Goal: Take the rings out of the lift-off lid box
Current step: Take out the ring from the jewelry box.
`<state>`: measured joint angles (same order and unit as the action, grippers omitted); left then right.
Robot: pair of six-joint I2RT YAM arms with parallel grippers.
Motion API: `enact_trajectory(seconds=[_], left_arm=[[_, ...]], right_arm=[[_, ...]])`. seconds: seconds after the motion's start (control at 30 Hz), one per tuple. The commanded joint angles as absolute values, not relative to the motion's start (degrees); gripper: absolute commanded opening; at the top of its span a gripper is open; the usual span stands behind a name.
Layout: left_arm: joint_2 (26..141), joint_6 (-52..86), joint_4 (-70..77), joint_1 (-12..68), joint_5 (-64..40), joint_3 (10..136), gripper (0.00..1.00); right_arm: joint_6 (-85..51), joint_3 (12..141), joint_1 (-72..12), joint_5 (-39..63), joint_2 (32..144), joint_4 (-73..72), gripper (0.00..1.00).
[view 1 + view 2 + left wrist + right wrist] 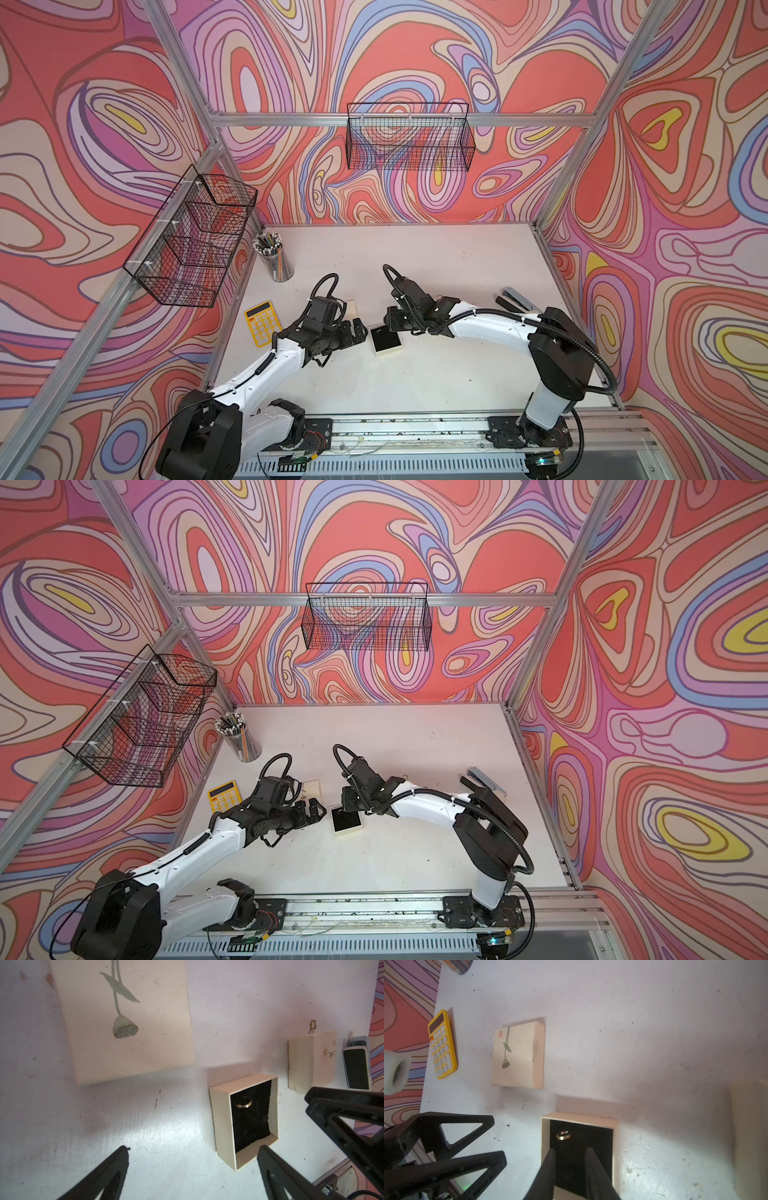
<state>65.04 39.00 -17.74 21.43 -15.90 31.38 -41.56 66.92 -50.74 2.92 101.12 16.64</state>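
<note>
Cream cardboard formed the open box [220,1118] near the middle of the white counter [654,1043], lined with black foam [251,1124]. One thin metal ring [563,1135] sat on that foam toward one end, and the lid [517,1053], printed with a lotus stem, rested flat on the counter nearby. We saw the right pincer [571,1150] reaching into the box with its jaws narrowed but apart, nothing between them and the ring just beyond its tips. The left pincer [193,1148] hovered over bare counter beside the box, its jaws spread wide and empty. We judged the step in hand to be picking up the ring. It would go best if the right pincer advanced until the band sat between its tips, pressed lightly into the foam, and closed fully before lifting, since so slim a band could slip aside. The left pincer could steady the light box if it dragged. We could not tell whether the ring lay loose or was tucked into a slit. In both top views it was too small to make out. A second cream box [311,1059] stood farther off with a small gold-toned loop [312,1024] beside it, and we could not tell whether that was the other ring.
</note>
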Motion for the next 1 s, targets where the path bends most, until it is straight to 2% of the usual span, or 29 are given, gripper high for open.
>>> enact_trajectory(seconds=[0.0,0.5,0.97], left_arm=[[65.5,38.5,-17.8,20.9,-15.0,30.5,1.0],[63.6,37.5,-18.1,20.4,-14.2,27.9,1.0],[62.3,37.0,-18.7,20.3,-13.6,27.6,1.0]], right_arm=[[-44.9,68.3,-51.9,3.8,103.4,18.9,0.27],[-52.3,71.5,-53.7,4.6,108.5,21.6,0.31],[-53.5,73.5,-53.7,3.3,110.5,22.9,0.34]])
